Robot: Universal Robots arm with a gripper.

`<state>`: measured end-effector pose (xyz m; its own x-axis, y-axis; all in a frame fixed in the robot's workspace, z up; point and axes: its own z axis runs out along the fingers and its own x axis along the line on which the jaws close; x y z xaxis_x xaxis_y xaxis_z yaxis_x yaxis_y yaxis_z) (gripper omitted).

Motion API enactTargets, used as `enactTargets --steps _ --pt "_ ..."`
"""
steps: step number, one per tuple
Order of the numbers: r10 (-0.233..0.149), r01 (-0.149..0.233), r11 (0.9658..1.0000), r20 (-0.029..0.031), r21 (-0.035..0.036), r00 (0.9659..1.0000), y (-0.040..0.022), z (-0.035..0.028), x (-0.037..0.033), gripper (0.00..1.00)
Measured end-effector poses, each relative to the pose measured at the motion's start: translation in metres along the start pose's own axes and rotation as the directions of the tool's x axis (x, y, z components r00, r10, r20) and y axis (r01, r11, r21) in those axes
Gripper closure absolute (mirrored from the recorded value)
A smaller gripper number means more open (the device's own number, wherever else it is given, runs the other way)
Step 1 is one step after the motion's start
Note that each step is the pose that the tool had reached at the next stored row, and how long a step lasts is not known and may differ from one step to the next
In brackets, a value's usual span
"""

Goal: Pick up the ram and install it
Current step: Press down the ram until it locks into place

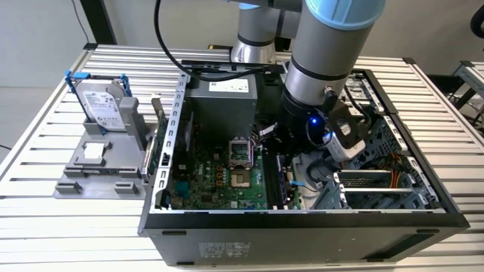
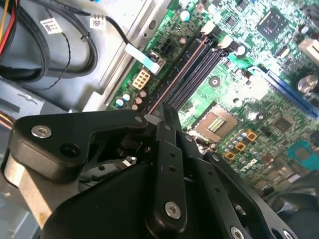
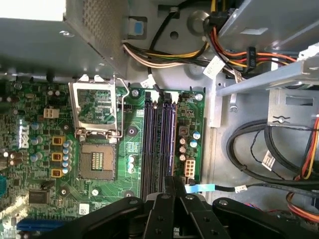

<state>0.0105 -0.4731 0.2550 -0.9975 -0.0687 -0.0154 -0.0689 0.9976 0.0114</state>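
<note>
My gripper reaches down inside the open computer case, over the black memory slots of the green motherboard. In both wrist views its black fingers are pressed together on a thin strip seen edge-on, which I take to be the ram. The ram runs from my gripper along the slot nearest the board's edge, lined up with it. Whether it sits in the slot or just above it I cannot tell. The gripper hides the rest of the stick.
The CPU socket lies beside the slots. Bundled cables and a metal drive cage crowd the other side, with the power supply behind. On the exterior view's left, a grey fixture outside the case holds a hard drive.
</note>
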Motion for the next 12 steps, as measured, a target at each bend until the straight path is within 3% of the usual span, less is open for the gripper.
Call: enactTargets --steps 6,12 --pt "-0.089 0.089 0.996 -0.0013 -0.0037 0.996 -0.0001 -0.0001 0.0001 1.0" --pt "-0.164 0.164 0.9862 0.001 -0.0207 0.9864 0.0 0.0 0.0 1.0"
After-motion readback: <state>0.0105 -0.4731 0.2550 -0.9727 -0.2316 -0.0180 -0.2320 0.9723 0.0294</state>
